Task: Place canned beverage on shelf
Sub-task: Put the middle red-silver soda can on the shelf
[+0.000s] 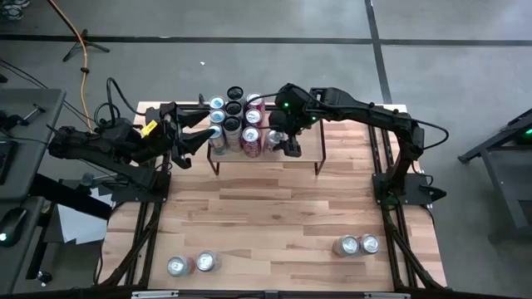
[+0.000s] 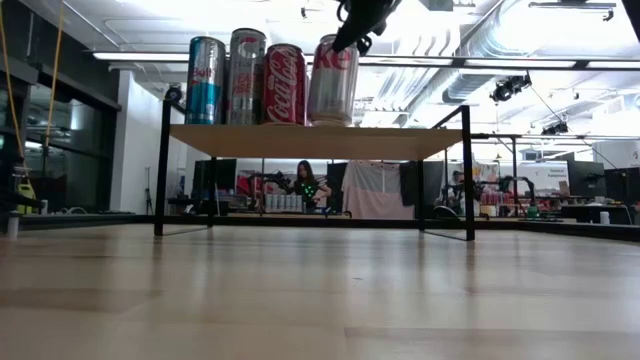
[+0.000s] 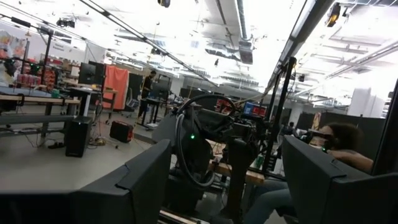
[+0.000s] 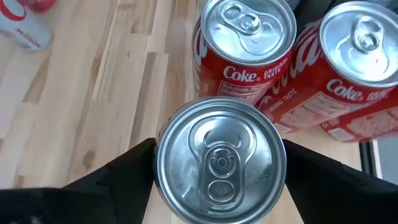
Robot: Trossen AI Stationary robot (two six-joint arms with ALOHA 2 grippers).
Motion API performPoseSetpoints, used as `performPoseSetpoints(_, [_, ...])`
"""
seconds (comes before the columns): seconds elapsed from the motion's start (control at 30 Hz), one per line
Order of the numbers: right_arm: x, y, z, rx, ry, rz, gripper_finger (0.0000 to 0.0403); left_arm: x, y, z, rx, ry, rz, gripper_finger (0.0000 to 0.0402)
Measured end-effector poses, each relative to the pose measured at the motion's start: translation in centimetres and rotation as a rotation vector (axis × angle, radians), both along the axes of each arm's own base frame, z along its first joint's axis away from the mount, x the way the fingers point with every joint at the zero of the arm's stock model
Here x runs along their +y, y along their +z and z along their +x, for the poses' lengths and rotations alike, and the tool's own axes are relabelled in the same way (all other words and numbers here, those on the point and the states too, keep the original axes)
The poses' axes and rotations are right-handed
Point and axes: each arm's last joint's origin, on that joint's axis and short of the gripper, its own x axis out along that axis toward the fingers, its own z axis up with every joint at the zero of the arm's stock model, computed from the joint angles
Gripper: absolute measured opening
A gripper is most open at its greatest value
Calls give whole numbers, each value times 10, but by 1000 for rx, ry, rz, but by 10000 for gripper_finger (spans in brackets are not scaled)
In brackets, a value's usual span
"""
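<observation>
The shelf [image 1: 307, 137], a low wood riser on black legs [image 2: 400, 142], stands at the table's far middle. Several cans [image 1: 235, 123] crowd its left part. At the right end of that group is a silver canned beverage [image 2: 333, 80], seen from its top in the right wrist view [image 4: 221, 158], with my right gripper [image 1: 283, 143] part open around it from above. Three red Coke cans [image 4: 245, 43] stand just left of it. My left gripper [image 1: 189, 143] hovers open at the shelf's left end, with nothing between its fingers [image 3: 143, 180]. My right gripper has the silver can between its two fingers, one on each side of the wall just under the top rim [image 4: 159, 167]. The fingers [image 4: 124, 171] come slanting down from above. The can leans slightly, its bottom [image 2: 328, 122] at the shelf's top board.
Two cans [image 1: 191, 264] stand near the table's front left and two more [image 1: 357, 245] near its front right. The right half of the shelf top is bare wood. People and workbenches show in the room beyond the table.
</observation>
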Motion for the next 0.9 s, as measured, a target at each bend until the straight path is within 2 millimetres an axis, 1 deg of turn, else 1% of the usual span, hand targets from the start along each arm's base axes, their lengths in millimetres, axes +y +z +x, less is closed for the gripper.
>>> performPoseSetpoints(0.3, [0, -2, -3, 47, -36, -14, 302, 0, 0, 0, 0, 0, -1, 241])
performPoseSetpoints(0.9, [0, -2, -3, 48, -61, 2, 303, 0, 0, 0, 0, 0, 0, 241])
